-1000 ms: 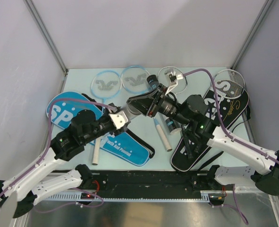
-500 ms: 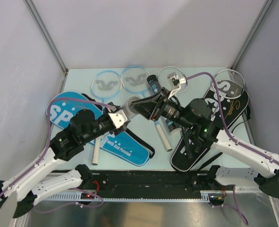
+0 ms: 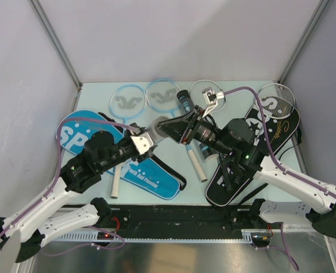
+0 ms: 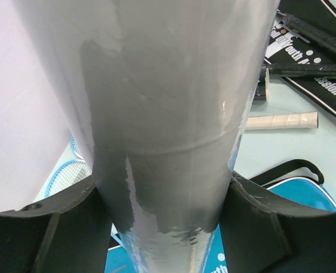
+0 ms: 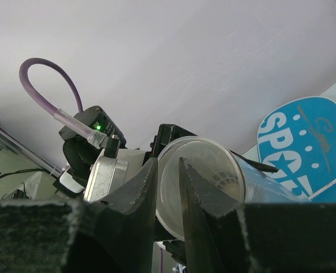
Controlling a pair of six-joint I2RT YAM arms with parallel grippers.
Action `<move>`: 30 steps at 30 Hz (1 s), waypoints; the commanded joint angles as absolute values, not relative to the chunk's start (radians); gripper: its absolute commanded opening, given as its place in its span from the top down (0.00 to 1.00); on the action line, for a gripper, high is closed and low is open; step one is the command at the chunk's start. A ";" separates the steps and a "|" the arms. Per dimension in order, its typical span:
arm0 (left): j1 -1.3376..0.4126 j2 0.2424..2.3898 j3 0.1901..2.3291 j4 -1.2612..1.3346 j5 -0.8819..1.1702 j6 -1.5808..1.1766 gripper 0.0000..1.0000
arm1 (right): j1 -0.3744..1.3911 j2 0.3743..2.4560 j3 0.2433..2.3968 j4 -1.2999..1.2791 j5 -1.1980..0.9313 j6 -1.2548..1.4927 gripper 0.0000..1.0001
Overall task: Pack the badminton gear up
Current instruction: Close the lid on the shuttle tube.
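Note:
A clear, silvery tube (image 4: 168, 114) fills the left wrist view, and my left gripper (image 4: 168, 227) is shut on it. From above, the left gripper (image 3: 150, 135) holds the tube (image 3: 162, 124) over the table's middle, pointing at my right gripper (image 3: 182, 126). In the right wrist view the tube's open mouth (image 5: 213, 165) faces the camera with no feathers inside. The right gripper (image 5: 168, 162) stands narrowly open at the mouth's left rim, nothing pinched. Two blue-framed rackets (image 3: 126, 101) and silver-framed rackets (image 3: 278, 98) lie at the back.
A blue cover (image 3: 77, 133) lies at the left under my left arm. Under my right arm at the right is a black cover (image 3: 253, 148). White racket handles (image 3: 196, 165) cross the middle. A small dark tube (image 3: 183, 99) lies near the back. White walls stand close on three sides.
My right arm has drawn back a little to the right, and the tube's far end has dropped slightly. Over the last half second nothing has moved.

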State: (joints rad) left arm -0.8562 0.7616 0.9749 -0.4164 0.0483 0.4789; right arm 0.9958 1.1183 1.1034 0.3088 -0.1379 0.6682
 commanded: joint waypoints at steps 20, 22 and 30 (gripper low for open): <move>-0.859 0.758 1.016 -0.163 0.094 0.543 0.56 | 0.920 1.067 1.100 0.155 -0.168 0.766 0.74; -0.859 0.758 1.004 -0.164 0.086 0.537 0.56 | 0.906 1.046 1.115 0.160 -0.175 0.751 0.74; -0.860 0.759 0.983 -0.165 0.082 0.524 0.55 | 0.889 1.038 1.167 0.137 -0.183 0.702 0.74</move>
State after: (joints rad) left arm -0.8524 0.7849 0.9718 -0.3031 0.0513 0.5228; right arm 0.8959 1.0355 1.1179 0.1913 -0.1787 0.7490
